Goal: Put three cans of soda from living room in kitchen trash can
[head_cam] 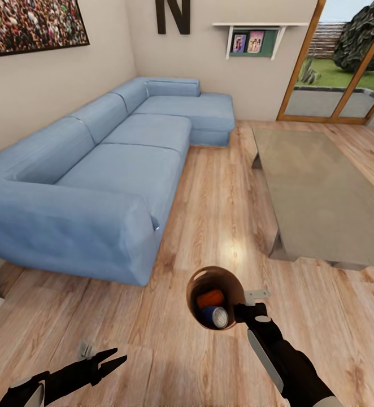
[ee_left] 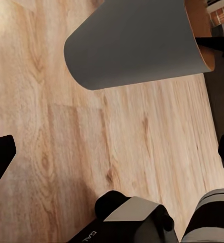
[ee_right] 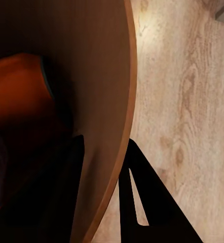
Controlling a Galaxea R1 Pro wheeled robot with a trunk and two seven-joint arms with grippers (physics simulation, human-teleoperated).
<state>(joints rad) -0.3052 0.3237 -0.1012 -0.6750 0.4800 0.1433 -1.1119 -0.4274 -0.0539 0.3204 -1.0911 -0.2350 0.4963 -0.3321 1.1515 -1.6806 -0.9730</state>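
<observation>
Living room wood floor (head_cam: 209, 226); right end effector (head_cam: 240, 311) clamped on trash can (head_cam: 201, 282) rim, left end effector (head_cam: 116, 359) open.

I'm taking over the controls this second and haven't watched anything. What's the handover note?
Right gripper: shut on the trash can rim, one finger inside, one outside; the bin is carried above the living-room floor.
Left gripper: open, empty, low beside the sofa.
Soda cans: at least two lie inside the bin; a third cannot be made out.
Done: cans loaded into the bin.
Left: check for the third can, then take the bin to the kitchen.
</observation>
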